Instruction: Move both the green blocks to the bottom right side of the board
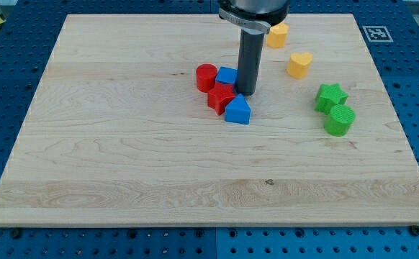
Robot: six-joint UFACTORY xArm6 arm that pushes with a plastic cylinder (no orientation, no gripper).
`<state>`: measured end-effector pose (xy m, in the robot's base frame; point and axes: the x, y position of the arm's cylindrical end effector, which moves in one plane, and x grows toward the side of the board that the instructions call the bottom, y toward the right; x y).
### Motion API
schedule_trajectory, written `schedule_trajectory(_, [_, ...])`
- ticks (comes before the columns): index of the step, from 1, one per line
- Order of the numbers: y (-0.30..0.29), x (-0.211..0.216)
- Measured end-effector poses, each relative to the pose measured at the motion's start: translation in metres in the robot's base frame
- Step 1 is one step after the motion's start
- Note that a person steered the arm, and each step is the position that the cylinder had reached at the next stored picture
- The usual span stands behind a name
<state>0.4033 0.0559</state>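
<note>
Logged my tip down on the wooden board. Ended in a plain dark rod, so could not tell any released or clenched pincer state; saw nothing grasped.

Placed everything else off my tip.

Found the blue cube just to the view's left of my tip and slightly toward the view's top, close against the rod; could not tell whether touching. Found the red cylinder further left of my tip, beyond the blue cube and up against it. Saw a red block, roughly star-shaped, just left of my tip and a touch lower, pressed under the blue cube. Saw a blue wedge-like block right below my tip toward the view's bottom, against that red block; could not judge the gap to my tip.

Spotted both task blocks well to the view's right of my tip, clear of it. Put the green star about level with my tip. Put the green cylinder a little lower and slightly further right, touching or nearly touching the green star. Noted both near the board's right edge, about halfway up it, not down in the bottom right corner.

Saw the yellow heart up and right of my tip, short of the green star. Saw a second yellow block higher again, just right of the rod's upper end, shape unclear.
</note>
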Motion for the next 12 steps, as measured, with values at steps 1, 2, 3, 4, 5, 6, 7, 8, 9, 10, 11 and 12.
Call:
schedule_trajectory(1, [0.000, -0.002])
schedule_trajectory(2, [0.011, -0.022])
schedule_trajectory(3, [0.050, -0.037])
schedule_trajectory(4, [0.088, -0.034])
schedule_trajectory(5, [0.112, -0.024])
schedule_trajectory(6, [0.124, -0.009])
schedule_trajectory(7, [0.127, 0.017])
schedule_trajectory(8, [0.140, 0.031])
schedule_trajectory(9, [0.149, 0.036])
schedule_trajectory(10, [0.150, 0.036])
schedule_trajectory(11, [0.150, 0.036])
schedule_trajectory(12, [0.150, 0.036])
